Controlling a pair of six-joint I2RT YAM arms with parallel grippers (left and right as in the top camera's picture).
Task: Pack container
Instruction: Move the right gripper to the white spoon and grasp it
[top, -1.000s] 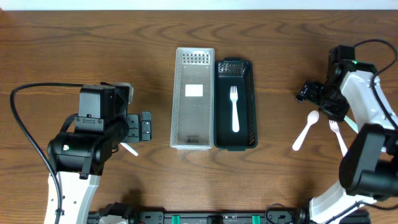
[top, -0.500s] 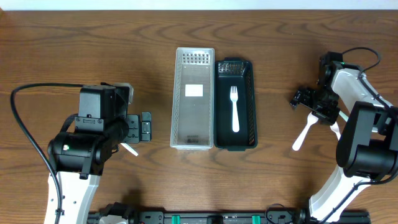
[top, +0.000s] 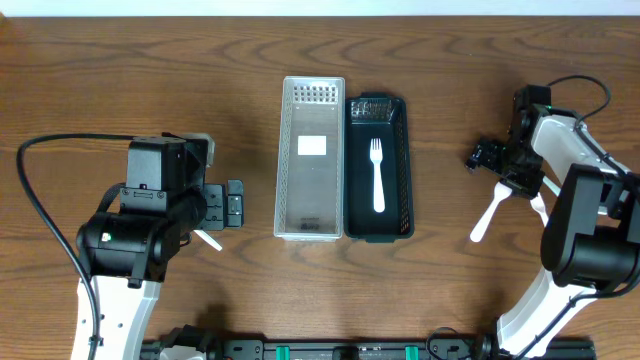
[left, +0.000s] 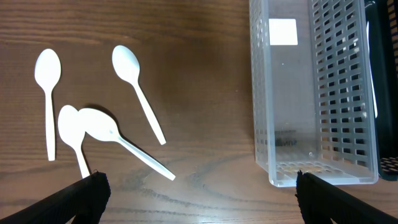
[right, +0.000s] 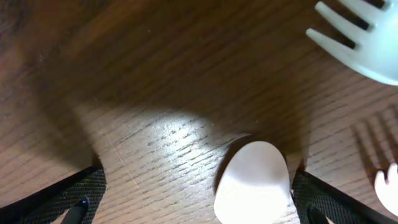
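Right arm (top: 572, 140) is down low over the wooden bench (top: 120, 70), its jaws spread wide and holding nothing. The rounded bowl of a white plastic spoon (right: 254, 180) sits right between them, closer to one finger than the other. Just beyond the jaws, pale plastic fork tines (right: 357, 43) poke into view, and a second white fork (right: 380, 155) lies just to the side of the spoon bowl.

Over on the other side, the left arm (top: 140, 215) also has its jaws wide apart and empty. A scatter of loose white plastic spoons (left: 137, 93) lies ahead of them, and the clear perforated plastic container (left: 314, 93) stands ahead of one jaw. The dark slotted plastic basket (top: 405, 180) sits right against that clear container, with one white plastic fork (top: 377, 175) lying along its floor. Both bins are well apart from the right jaws.

How will this spoon handle? I'd call it very light, thin and smooth. It looks stiff enough to lift but a bit springy, and it lies nearly flat on the bench. The domed bowl looks likely to squirt out of a pinch. The better hold, I'd say, is across the narrow handle just behind the bowl, with the fingers coming right down to the wood. The neighbouring fork could get nudged along the way.
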